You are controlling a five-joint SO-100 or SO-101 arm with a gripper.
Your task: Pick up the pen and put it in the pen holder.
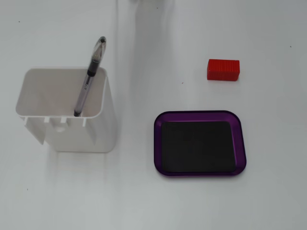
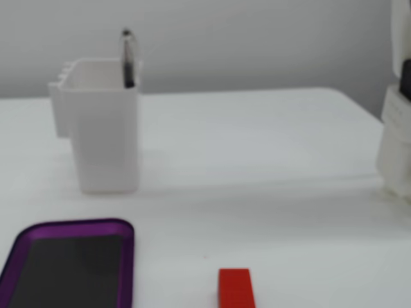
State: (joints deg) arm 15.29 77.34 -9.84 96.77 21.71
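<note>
White plastic dominates my screens: the pen holder (image 1: 67, 112) stands upright on the white table (image 1: 192, 206), and the pen (image 1: 89, 76) is already inside it, leaning against the far wall with its clear cap end poking above the rim. The side-on fixed view confirms this, the pen (image 2: 128, 59) rising out of the holder (image 2: 103, 125). I judge the placing done.

A purple tray with a black liner (image 1: 199, 143) and a red block (image 1: 223, 69) lie well apart from the holder, untouched. Only a sliver of the arm's white body (image 2: 398, 128) shows at the right edge of the side-on view; the gripper itself is out of frame, so I cannot tell how wide its jaws stand or whether they carry anything.

What remains, I think, is retreating cleanly: I would keep the arm high and away from the pen's protruding end, so nothing nudges the holder over.
</note>
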